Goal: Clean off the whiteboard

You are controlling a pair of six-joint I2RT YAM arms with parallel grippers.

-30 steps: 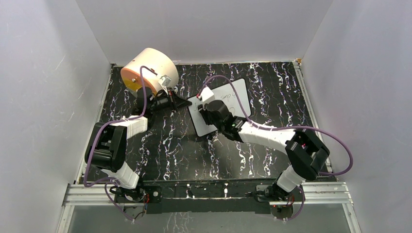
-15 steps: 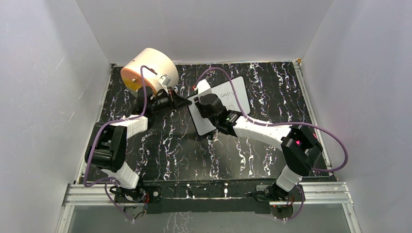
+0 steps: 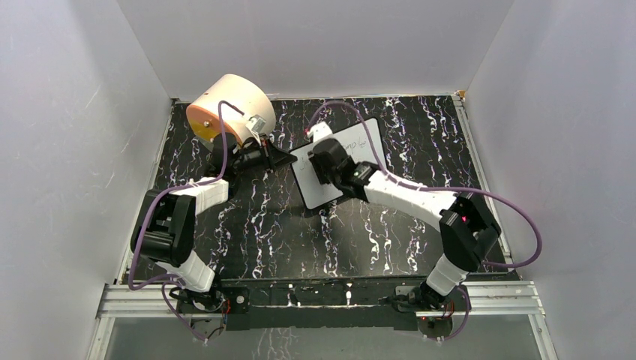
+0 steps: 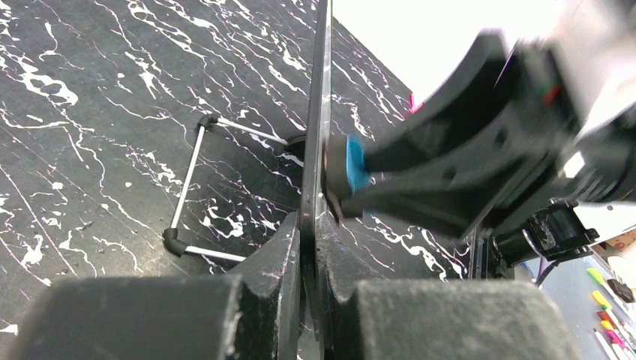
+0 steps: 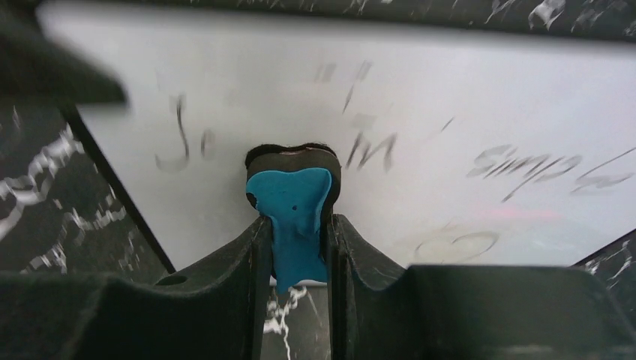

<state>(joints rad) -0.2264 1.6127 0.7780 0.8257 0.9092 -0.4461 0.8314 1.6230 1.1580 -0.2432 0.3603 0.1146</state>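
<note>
Board (image 3: 366,144) on desk (image 3: 262,232), just right of cylinder (image 3: 229,101); faint writing over most of it. L claw (image 4: 307,225) pinched tight on board edge nearest cylinder. R claw (image 5: 296,225) clamped on blue eraser (image 5: 291,196), felt seemingly touching board. Risks: thin edge grip slipping under wipe pressure, board skewing; eraser twisting in claw; text farthest from cylinder missed.

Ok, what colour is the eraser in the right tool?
The eraser is blue with a black edge, clearest in the right wrist view.
</note>
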